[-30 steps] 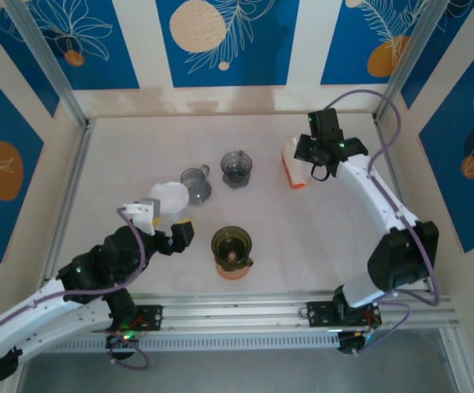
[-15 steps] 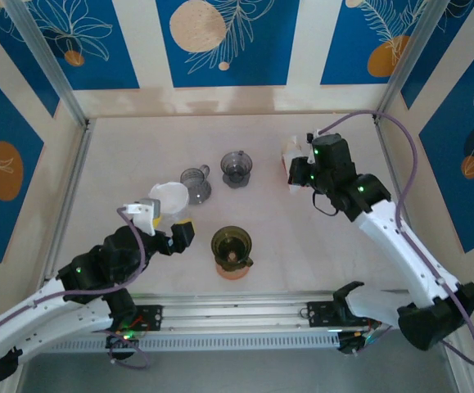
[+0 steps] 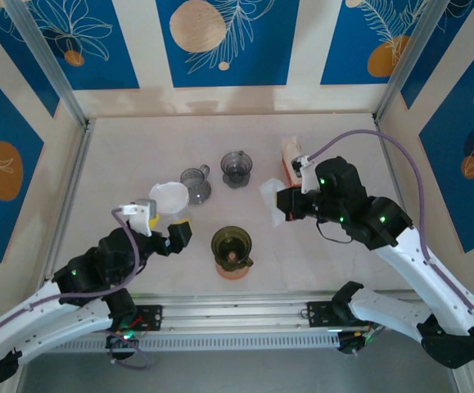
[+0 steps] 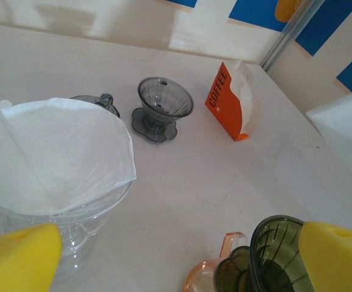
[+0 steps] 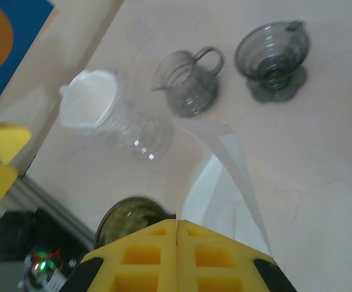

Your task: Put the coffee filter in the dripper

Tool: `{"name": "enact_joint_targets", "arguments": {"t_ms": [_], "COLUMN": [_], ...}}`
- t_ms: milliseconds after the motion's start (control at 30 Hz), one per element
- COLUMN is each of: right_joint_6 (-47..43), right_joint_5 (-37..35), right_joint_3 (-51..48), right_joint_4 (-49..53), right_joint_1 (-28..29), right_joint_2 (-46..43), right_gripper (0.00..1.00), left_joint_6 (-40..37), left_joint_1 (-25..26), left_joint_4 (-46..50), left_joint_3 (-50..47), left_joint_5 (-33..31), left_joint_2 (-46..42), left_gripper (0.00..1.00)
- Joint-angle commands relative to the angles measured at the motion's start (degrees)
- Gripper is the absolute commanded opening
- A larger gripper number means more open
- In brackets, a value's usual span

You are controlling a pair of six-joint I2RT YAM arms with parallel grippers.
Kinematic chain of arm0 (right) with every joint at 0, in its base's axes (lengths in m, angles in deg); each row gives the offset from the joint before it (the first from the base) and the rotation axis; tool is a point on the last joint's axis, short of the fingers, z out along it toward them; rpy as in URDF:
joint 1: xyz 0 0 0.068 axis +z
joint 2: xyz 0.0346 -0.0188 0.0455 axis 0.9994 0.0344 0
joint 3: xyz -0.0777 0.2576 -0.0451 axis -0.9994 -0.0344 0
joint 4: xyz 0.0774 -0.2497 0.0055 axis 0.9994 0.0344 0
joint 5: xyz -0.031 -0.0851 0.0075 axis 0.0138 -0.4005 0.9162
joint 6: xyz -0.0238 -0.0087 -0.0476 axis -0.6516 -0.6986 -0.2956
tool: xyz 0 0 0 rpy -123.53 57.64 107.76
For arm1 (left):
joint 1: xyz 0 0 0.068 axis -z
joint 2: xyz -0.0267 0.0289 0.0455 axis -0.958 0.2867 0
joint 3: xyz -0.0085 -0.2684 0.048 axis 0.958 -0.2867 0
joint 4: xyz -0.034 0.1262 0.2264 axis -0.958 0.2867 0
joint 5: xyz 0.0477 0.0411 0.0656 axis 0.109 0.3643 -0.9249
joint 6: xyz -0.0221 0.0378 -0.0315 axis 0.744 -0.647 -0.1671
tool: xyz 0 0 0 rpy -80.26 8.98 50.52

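My right gripper [image 3: 283, 205] is shut on a white paper coffee filter [image 3: 270, 200], held in the air right of the table's middle. In the right wrist view the filter [image 5: 224, 182] fans out from the closed yellow fingertips [image 5: 177, 228]. The dark green dripper [image 3: 232, 245] sits on an orange carafe [image 3: 233, 269] in front and to the left of the filter, and its bowl is bare. My left gripper [image 3: 164, 223] stands open beside a clear dripper [image 3: 169, 199]; its yellow pads [image 4: 17, 258] are wide apart with nothing between them.
The clear dripper holds its own white filter [image 4: 48, 152]. Behind it stand a small grey carafe [image 3: 196, 182] and a grey dripper [image 3: 237, 168]. An orange coffee filter box [image 3: 292, 164] stands at the back right. Aluminium rails run along the table's sides and front.
My right arm has swung from the orange box toward the front and left, carrying a white filter out with it. The left arm has barely moved.
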Motion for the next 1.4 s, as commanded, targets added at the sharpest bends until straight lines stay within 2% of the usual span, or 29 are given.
{"name": "enact_joint_targets", "arguments": {"t_ms": [0, 600, 867, 1033, 1367], "right_joint_6": [-0.87, 3.13, 2.46, 0.82, -2.49], "right_joint_5": [3.41, 0.99, 2.04, 0.35, 1.11], "right_joint_3": [1.39, 9.96, 15.62, 19.58, 24.82], "right_joint_4": [4.03, 17.66, 23.19, 26.01, 27.28], "right_joint_1": [3.11, 15.2, 16.88, 18.48, 18.77], "right_joint_2": [-0.68, 10.5, 16.86, 22.87, 30.68], "right_gripper": [0.0, 0.0, 0.0, 0.0, 0.0], "left_joint_6": [-0.18, 0.47, -0.23, -0.51, -0.47], "left_joint_1": [0.37, 0.42, 0.42, 0.42, 0.39], "left_joint_4": [0.8, 2.19, 2.02, 2.01, 1.67], "left_joint_3": [-0.5, -0.27, -0.16, -0.31, -0.56], "left_joint_5": [-0.1, -0.41, -0.34, -0.32, 0.11], "left_joint_2": [-0.86, -1.49, -1.64, -1.63, -1.66], "left_gripper": [1.0, 1.0, 1.0, 1.0, 1.0]}}
